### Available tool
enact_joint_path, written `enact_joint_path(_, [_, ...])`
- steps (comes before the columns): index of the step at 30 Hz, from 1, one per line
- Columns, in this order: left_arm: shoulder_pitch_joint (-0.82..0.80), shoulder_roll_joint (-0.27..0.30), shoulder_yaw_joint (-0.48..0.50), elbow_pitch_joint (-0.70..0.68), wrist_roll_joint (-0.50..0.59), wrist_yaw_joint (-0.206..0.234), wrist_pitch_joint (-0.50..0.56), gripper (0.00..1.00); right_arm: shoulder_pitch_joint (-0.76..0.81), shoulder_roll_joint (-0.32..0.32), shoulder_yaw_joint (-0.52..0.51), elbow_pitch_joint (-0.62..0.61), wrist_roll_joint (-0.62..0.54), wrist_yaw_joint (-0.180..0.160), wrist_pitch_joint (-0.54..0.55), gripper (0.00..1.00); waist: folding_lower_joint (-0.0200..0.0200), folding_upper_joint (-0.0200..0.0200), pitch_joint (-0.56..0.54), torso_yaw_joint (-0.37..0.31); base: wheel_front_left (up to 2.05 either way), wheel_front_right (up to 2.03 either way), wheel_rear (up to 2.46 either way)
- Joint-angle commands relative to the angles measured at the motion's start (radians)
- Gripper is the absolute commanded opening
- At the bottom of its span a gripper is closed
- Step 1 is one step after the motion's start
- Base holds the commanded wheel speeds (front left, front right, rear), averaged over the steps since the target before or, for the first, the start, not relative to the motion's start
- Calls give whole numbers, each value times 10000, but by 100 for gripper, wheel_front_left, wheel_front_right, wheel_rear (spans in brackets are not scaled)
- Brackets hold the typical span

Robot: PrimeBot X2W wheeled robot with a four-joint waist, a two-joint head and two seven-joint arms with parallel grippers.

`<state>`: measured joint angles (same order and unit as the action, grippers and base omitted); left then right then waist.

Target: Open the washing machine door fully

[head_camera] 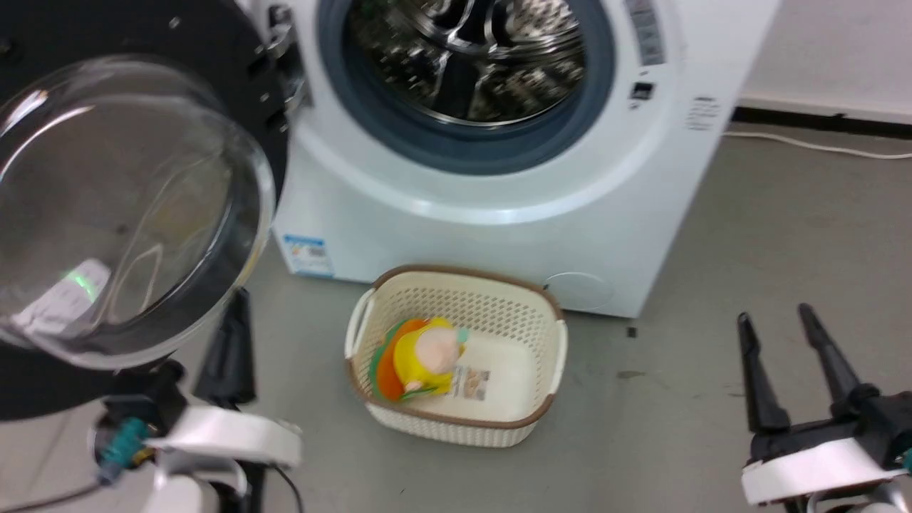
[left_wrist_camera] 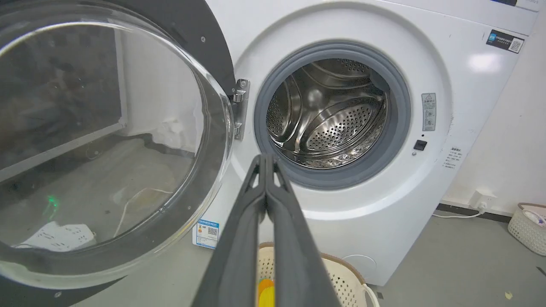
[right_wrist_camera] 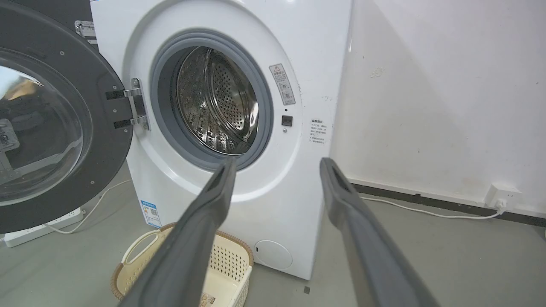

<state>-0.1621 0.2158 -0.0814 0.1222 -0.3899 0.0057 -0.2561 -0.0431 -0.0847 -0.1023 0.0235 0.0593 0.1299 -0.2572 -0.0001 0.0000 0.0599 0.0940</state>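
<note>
Nearest, the left gripper (left_wrist_camera: 265, 161) has its 2 fingers pressed together on nothing; the right gripper (head_camera: 773, 320) is spread. Beyond, the washing machine door (head_camera: 128, 214) hangs wide open off the left edge of the machine (head_camera: 499, 235). It looks stiff and heavy, with slippery glass, so I'd push its black rim (right_wrist_camera: 102, 72).

the large round black washing machine door (right_wrist_camera: 47, 128) has a glossy ring around a smooth clear glass bowl. its hinge (right_wrist_camera: 137, 104) is bright metal. the perforated steel drum (left_wrist_camera: 332, 115) shines inside a matt grey rubber seal (left_wrist_camera: 261, 128). the white machine body (head_camera: 499, 242) is smooth and slightly glossy. the cream perforated plastic basket (head_camera: 456, 299) looks matt.
</note>
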Motion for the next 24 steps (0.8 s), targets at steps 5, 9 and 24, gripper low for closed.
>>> enact_joint_path(5, [838,-565,-373,-40,700,233,-53,100,362,150,265,104,-111,8,-44,100,1,0,-595,-763,0,0,0])
enact_joint_path(9, [1258,-745,-409,40,1182,316,-54,100,487,204,344,128,-89,8,-44,100,1,0,-688,-995,0,0,0])
enact_joint_path(24, [2043,-1140,-300,67,2448,392,-56,100,984,335,434,528,118,8,-45,100,1,0,-810,-1155,0,0,0])
